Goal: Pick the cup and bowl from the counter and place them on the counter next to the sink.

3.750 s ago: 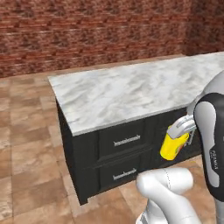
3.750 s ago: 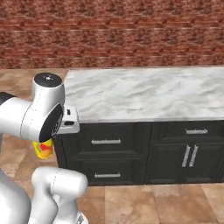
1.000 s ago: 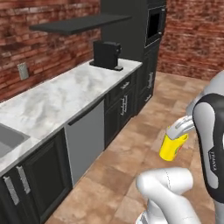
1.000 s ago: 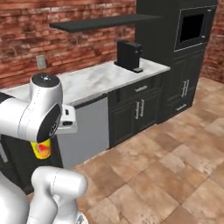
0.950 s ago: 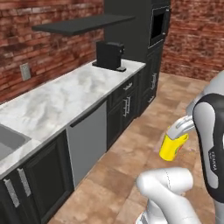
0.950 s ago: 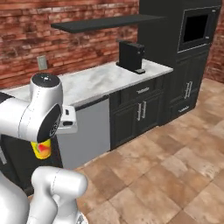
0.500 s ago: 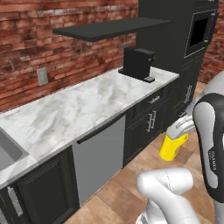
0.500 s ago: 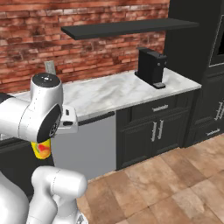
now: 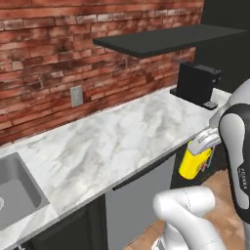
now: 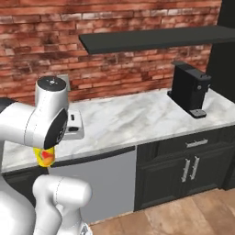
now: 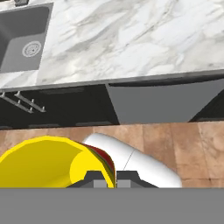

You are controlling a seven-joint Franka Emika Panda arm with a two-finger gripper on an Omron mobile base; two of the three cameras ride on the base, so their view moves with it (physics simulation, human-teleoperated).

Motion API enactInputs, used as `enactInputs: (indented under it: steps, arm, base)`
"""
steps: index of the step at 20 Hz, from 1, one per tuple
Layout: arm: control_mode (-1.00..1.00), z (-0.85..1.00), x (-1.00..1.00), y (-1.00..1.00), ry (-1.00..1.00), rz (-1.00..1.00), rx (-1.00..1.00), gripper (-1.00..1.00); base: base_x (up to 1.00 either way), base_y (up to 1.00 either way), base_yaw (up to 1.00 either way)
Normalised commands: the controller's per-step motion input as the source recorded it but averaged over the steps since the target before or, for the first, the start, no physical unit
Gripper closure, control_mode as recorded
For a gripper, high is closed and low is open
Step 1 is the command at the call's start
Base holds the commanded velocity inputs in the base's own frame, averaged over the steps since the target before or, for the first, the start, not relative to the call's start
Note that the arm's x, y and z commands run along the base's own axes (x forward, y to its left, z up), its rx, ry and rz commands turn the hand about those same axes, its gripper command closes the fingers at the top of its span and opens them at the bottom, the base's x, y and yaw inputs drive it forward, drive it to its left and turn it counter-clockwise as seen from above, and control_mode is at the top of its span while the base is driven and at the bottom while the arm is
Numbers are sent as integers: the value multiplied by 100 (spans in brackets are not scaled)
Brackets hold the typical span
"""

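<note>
Hand: the hand [image 9: 202,146] grips the yellow cup [image 9: 194,163] by its rim.
Cup: held in the air in front of the bench [image 9: 112,146], off its edge.
Sink [image 9: 14,195]: set into the bench, far from the cup.

yellow cup [image 9: 194,162], grey-veined white counter [image 9: 112,146], grey sink [image 11: 24,39]

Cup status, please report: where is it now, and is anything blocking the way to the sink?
Gripper shut on cup, held off the counter edge. Sink in sight in hand view. Marble beside it bare.
</note>
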Motion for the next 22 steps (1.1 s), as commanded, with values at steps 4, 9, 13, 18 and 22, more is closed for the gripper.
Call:
enactInputs:
  steps: [4, 9, 13, 18, 22]
  arm:
    - [100, 0, 0, 0, 0, 0, 0, 100]
    - [100, 0, 0, 0, 0, 0, 0, 100]
    - [100, 0, 0, 0, 0, 0, 0, 100]
    - [100, 0, 0, 0, 0, 0, 0, 100]
    - [100, 0, 0, 0, 0, 0, 0, 100]
  base:
    - [99, 37, 11]
    - [59, 55, 11]
    - [27, 20, 27]
    - [-1, 1, 2]
    - [0, 0, 0]
